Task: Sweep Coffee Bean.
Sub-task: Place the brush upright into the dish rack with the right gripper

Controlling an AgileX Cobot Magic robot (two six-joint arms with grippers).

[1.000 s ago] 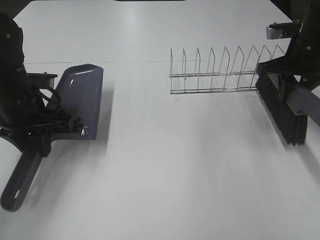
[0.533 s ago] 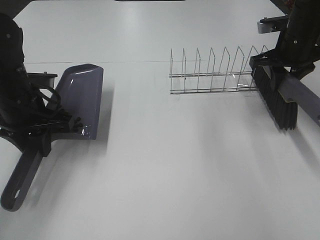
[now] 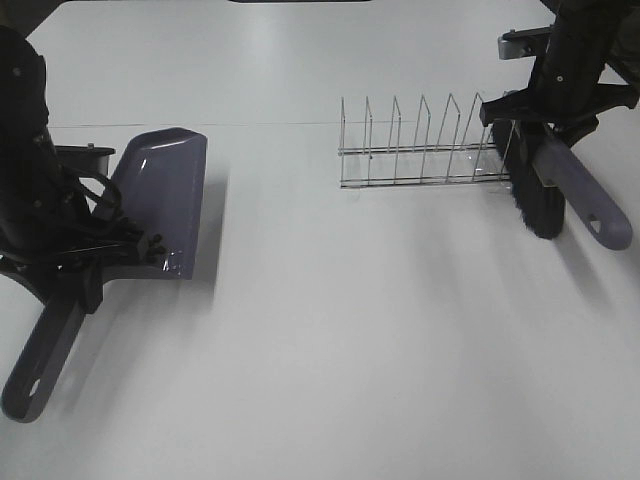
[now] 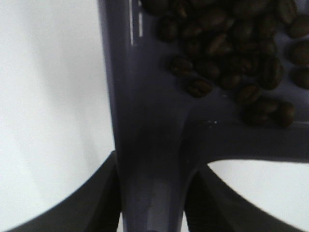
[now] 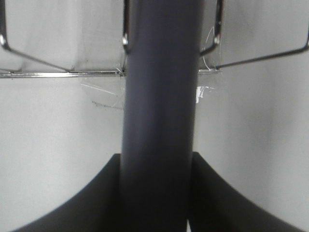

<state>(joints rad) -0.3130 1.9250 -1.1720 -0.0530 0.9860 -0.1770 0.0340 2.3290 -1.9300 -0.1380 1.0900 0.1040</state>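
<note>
Left side, 9 o'clock on the white table (image 3: 350, 350): my left gripper (image 3: 92, 272), clamped tight on the handle of the purple-grey dustpan (image 3: 165, 195). Right side, 2 o'clock: my right gripper (image 3: 548, 112), clamped tight on the brush (image 3: 535, 205), whose bristles are at the 3 o'clock end of the wire rack (image 3: 420, 152); I cannot tell if they touch. There is open table from the centre through 6 o'clock. The coffee beans (image 4: 227, 48) lie inside the dustpan and show only in the left wrist view. The right wrist view shows rack wires close behind the brush handle.

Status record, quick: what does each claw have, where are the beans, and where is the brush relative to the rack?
left claw: shut on dustpan handle
right claw: shut on brush handle
coffee beans: heaped inside the dustpan, near the handle end
brush position: bristles down, at the right end of the wire rack; contact unclear
</note>
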